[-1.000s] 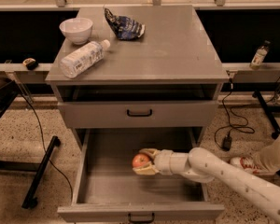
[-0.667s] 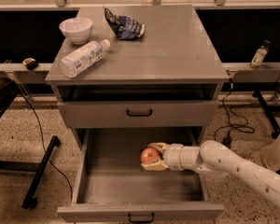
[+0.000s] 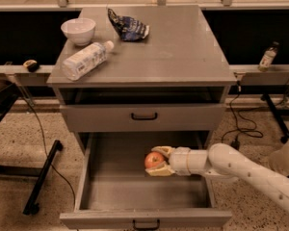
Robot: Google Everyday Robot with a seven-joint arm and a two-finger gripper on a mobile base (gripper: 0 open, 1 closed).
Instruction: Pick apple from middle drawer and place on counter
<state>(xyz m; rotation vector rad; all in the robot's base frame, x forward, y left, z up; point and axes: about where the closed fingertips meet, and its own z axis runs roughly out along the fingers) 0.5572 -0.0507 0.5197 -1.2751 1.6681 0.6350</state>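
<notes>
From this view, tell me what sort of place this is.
Likely a robot test lab: a lone grey drawer cabinet on speckled floor, loose cables beside it, and the gripper clasping the apple in the open middle drawer.

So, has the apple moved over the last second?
Yes. The apple, gripped by the gripper fingers, has shifted slightly right and upward, judged against the closed drawer's handle above it.
</notes>
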